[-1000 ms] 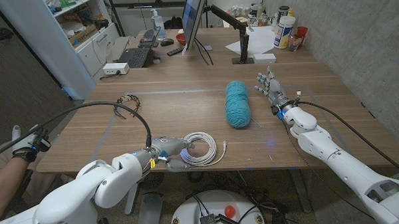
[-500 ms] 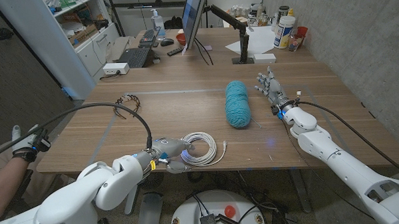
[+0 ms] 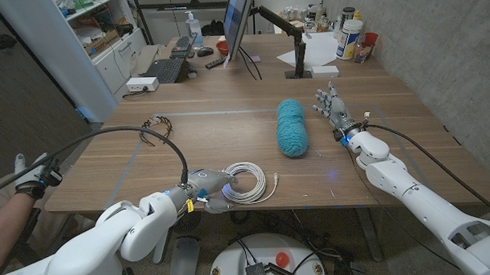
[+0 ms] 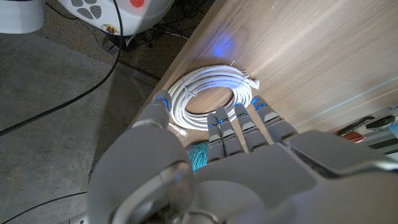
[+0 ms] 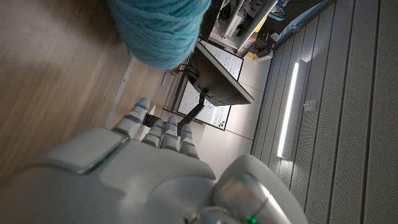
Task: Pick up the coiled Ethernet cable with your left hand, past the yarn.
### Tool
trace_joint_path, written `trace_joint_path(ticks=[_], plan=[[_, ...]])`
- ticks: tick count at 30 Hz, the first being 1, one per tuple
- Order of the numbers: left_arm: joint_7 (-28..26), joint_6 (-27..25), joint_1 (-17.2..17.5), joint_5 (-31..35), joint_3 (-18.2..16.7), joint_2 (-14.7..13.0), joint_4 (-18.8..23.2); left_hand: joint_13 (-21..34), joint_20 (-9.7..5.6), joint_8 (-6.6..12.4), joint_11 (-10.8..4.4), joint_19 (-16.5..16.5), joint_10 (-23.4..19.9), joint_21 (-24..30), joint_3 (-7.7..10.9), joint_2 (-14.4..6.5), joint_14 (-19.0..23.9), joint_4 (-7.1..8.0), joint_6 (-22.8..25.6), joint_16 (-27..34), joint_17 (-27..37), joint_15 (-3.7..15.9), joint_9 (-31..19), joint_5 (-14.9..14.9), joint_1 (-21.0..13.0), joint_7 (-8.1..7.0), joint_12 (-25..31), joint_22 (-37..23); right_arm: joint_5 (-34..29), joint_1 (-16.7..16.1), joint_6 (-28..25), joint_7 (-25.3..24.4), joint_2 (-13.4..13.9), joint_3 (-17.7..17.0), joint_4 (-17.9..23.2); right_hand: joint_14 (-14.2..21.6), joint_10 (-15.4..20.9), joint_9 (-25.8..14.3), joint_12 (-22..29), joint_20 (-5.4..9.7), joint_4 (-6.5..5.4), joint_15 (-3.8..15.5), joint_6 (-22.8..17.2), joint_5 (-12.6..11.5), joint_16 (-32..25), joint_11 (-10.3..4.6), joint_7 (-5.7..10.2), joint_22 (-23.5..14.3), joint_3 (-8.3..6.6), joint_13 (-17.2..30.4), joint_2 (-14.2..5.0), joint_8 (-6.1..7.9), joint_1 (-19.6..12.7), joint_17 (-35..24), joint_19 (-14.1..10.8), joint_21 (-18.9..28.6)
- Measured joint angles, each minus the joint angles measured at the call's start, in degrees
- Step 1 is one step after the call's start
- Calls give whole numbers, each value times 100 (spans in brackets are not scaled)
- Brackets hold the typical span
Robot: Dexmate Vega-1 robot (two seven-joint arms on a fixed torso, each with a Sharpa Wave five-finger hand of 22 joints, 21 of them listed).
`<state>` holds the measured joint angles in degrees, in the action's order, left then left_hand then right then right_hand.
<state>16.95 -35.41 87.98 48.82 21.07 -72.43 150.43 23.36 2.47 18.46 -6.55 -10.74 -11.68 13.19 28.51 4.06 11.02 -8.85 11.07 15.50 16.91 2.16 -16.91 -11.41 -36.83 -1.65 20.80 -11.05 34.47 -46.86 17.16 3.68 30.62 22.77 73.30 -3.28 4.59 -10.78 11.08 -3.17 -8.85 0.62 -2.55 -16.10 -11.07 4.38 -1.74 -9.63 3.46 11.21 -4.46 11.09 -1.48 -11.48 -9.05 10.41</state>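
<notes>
Ethernet cable, white and coiled flat, lies near the table's front edge, well short of the teal yarn toward the middle. Left hand reaches low over the front edge, fingers spread at the coil's rim, gripping nothing yet. Right hand stands upright beside the yarn, open, out of the way.

left hand: held essentially still by the coiled ethernet cable, fingertips still at the coil's near rim; left arm still with it.
</notes>
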Motion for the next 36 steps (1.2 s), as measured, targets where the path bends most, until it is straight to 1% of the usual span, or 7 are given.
trace_joint_path(ticks=[7,9,12,16,29,33,36], plan=[[44,-64,-41,359,183,106,-20,18,30,40,-9,-30,-27,0,24,0,18,-24,0,0,22,19,1,0,0,0,0,-29,2,-2,0,0,0,-2,0,-31,0,0,0,0,0,-31,0,0,0,0,0,0,0,0,0,0,0,0,0,0],[48,-69,-41,413,183,106,-20,18,30,41,-9,-30,-27,0,24,0,18,-24,32,0,27,18,1,0,0,33,0,-29,3,-2,0,2,0,-2,0,-31,-1,0,0,0,0,-31,0,0,0,1,0,0,0,0,0,0,0,0,0,0],[62,-72,-41,547,183,106,-20,43,30,62,-9,-30,-27,0,24,0,20,-24,63,0,27,17,1,0,0,1,41,-29,3,-3,0,2,0,-3,0,-31,-14,0,0,0,0,-31,0,0,0,14,0,0,0,0,0,0,0,0,0,0],[96,-74,-42,721,303,254,-80,44,-1,62,-31,-61,-51,0,24,-31,60,-24,63,0,53,5,-15,0,-31,1,41,-29,9,-6,3,5,0,-6,3,-31,-14,0,0,0,0,-31,0,0,0,14,0,0,0,0,0,0,0,0,0,0],[152,-58,25,1052,336,509,-153,72,-1,105,-34,-61,-91,0,24,-31,77,-24,83,45,106,22,-26,0,-91,-20,66,-28,23,-25,22,-6,0,-27,20,-31,-13,0,0,0,0,-31,0,0,0,12,0,0,0,0,0,0,0,0,0,0],[176,-34,57,1112,331,596,-174,97,29,105,-40,-92,-98,0,24,-31,77,-24,83,45,106,22,-37,0,-91,-20,94,-28,29,-31,27,-12,0,-33,27,-31,-12,0,0,0,0,-31,0,0,0,12,0,0,0,0,0,0,0,0,0,0],[208,7,59,1160,326,655,-188,97,0,105,-40,-122,-98,0,-19,-31,77,-31,83,45,119,22,-53,0,-91,-19,105,-28,33,-36,31,-14,1,-38,32,-31,-12,0,0,0,0,-31,0,0,0,12,0,0,0,0,0,0,0,0,0,0]])
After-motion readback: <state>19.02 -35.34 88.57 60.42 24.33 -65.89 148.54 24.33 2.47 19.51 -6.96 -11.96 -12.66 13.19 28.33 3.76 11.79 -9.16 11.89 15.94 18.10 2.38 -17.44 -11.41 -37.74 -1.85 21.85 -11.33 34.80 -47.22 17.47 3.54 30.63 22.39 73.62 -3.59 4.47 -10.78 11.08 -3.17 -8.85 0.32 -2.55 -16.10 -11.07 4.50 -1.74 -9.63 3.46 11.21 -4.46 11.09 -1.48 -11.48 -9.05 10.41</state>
